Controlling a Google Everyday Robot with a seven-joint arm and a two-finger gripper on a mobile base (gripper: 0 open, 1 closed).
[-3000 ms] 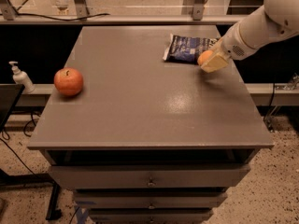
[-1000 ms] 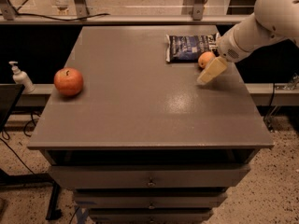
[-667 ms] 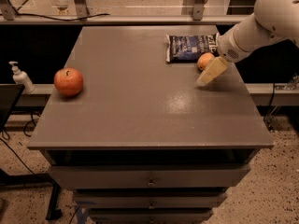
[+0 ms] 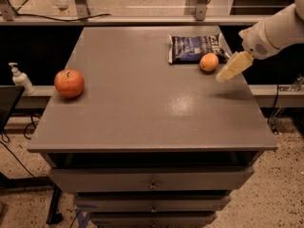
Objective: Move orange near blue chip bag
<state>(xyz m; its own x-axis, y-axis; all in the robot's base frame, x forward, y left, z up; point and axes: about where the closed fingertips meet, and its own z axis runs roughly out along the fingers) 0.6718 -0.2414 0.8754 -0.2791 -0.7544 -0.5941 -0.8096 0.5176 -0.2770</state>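
The orange lies on the grey table top at the back right, touching the front right edge of the blue chip bag, which lies flat with white lettering. My gripper hangs just right of the orange, a little above the table and apart from the fruit, with nothing in it. Its cream-coloured fingers point down and to the left from the white arm that enters from the upper right.
A red apple sits near the table's left edge. The grey table has drawers below its front. A white pump bottle stands on a ledge to the left. A rail with cables runs behind the table.
The gripper has opened near the orange, which rests beside the bag. The gripper has drawn back to the right and risen slightly.
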